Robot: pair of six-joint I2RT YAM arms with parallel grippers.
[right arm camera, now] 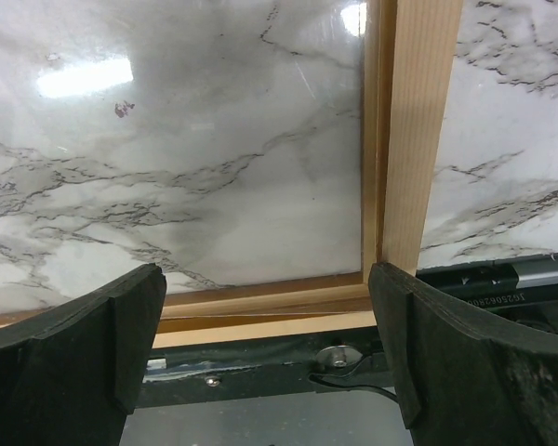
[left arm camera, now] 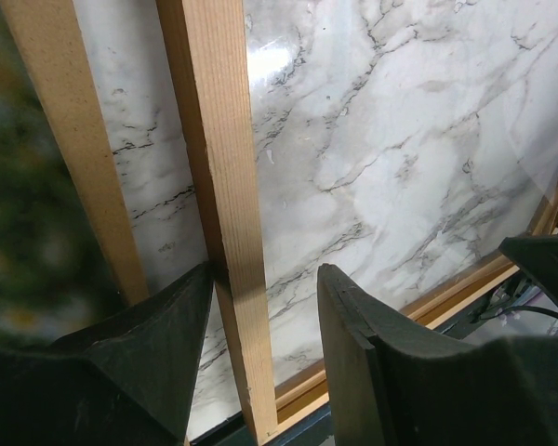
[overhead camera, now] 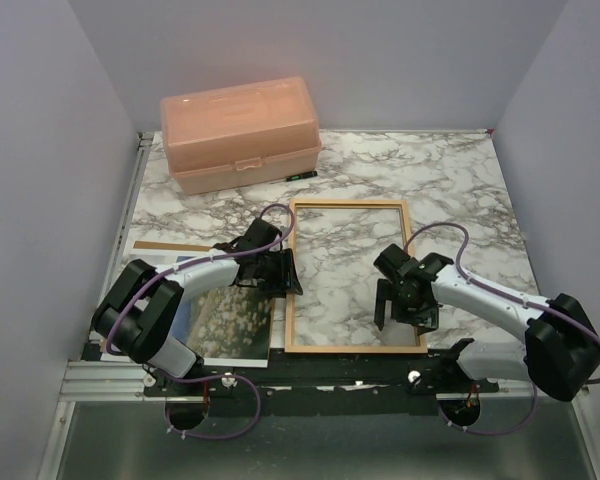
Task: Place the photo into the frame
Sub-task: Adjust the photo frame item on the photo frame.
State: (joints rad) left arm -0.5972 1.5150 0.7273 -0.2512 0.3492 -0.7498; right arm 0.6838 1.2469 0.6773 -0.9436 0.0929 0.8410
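The orange-brown wooden frame lies flat on the marble table, and the marble shows through its clear pane. My left gripper is open and straddles the frame's left rail, the left finger against the rail's outer side. My right gripper is open wide over the frame's near right corner, holding nothing. The photo lies picture side up at the near left, partly hidden under my left arm. It is a dark blur in the left wrist view.
A pink plastic box stands at the back left. The brown backing board pokes out under the photo and shows beside the frame. The table's near edge, a black metal rail, runs just beyond the frame's near side.
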